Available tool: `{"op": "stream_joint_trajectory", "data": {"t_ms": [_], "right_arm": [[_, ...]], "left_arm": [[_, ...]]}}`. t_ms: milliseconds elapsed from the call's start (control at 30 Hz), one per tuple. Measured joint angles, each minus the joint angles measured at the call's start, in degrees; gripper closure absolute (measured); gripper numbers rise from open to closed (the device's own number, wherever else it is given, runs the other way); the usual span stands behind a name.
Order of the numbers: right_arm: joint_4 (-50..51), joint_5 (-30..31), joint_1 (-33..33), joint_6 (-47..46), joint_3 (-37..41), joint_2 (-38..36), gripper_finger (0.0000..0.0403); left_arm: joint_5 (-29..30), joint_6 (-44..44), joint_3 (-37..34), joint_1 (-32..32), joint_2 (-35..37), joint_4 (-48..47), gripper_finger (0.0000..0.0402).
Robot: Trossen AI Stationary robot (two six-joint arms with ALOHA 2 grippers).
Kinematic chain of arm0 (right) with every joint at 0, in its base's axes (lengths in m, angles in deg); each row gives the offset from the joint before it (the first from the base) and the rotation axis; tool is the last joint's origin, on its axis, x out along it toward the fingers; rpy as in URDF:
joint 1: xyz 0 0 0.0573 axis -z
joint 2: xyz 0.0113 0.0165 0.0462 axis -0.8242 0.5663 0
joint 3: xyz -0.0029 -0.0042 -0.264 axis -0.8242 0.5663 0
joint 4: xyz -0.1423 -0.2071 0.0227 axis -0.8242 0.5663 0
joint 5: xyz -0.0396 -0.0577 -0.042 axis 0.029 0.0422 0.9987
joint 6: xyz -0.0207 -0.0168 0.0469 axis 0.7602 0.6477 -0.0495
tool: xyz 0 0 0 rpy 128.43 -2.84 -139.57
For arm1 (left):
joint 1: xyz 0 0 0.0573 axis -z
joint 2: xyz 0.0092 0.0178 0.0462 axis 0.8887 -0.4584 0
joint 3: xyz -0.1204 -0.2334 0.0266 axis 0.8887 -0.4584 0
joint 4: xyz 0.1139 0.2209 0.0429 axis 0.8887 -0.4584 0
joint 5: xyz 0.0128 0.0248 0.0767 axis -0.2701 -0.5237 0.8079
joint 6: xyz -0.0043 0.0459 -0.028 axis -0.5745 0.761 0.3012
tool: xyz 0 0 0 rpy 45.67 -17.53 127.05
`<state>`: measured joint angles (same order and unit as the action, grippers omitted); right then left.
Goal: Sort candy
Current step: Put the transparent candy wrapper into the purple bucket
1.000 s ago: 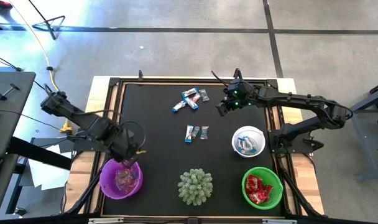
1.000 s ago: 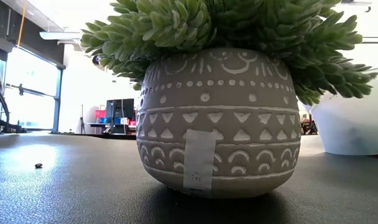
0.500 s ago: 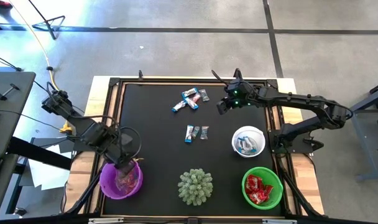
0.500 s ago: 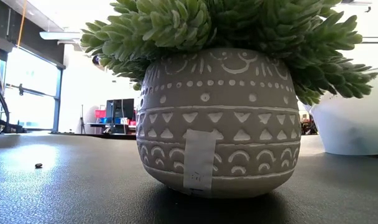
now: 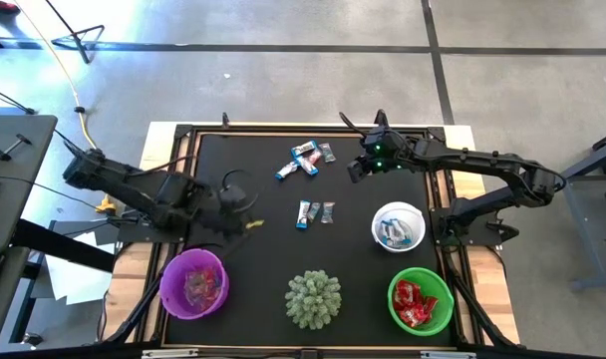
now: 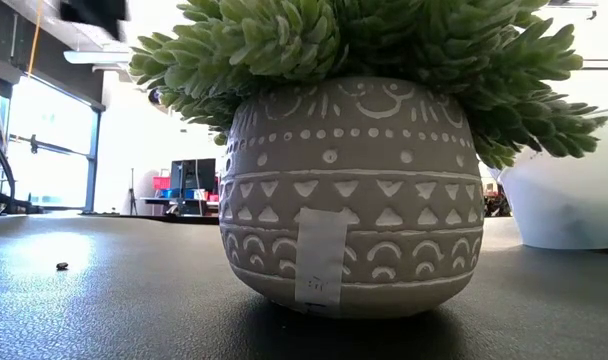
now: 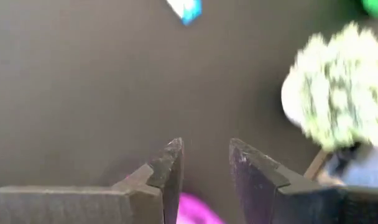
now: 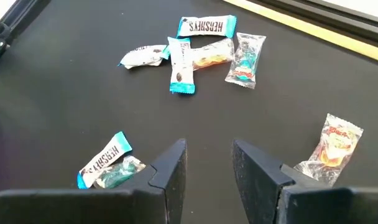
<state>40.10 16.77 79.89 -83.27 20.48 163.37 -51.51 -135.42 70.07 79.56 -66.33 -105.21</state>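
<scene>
Candy scattered, axes mixed | left tool apart, empty | right tool apart, empty

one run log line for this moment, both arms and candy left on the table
left gripper: open, empty, beside purple bowl | right gripper: open, empty, above loose candy | white bowl, green bowl: hold candy
</scene>
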Motion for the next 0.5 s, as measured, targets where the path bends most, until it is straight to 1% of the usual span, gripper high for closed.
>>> {"op": "stream_joint_trajectory", "data": {"t_ms": [133, 233, 300, 333, 400, 500], "right_arm": [[0.02, 0.0, 0.0, -0.2, 0.0, 0.0, 0.0279], [0.02, -0.1, 0.0, -0.18, 0.0, 0.0, 0.0279], [0.02, -0.67, 0.0, -0.15, 0.0, 0.0, 0.0279], [0.04, -0.86, 0.0, -0.14, 0.0, 0.0, 0.0279], [0.04, -0.9, 0.0, -0.11, 0.0, 0.0, 0.0279], [0.4, -1.07, 0.0, -0.09, 0.0, 0.0, 0.0279]], "left_arm": [[4.3, 14.11, 0.0, -7.85, -3.24, 8.38, 0.0284], [4.56, 26.38, 0.0, -13.54, -6.4, 18.36, 0.0284], [4.52, 32.26, 0.0, -16.74, -8.78, 26.3, 0.0284], [4.2, 34.64, 0.0, -18.08, -10.02, 29.99, 0.0284], [1.64, 38.7, 0.0, -20.57, -12.68, 36.41, 0.0284], [-2.65, 44.52, 0.0, -23.41, -16.29, 40.84, 0.0284]]}}
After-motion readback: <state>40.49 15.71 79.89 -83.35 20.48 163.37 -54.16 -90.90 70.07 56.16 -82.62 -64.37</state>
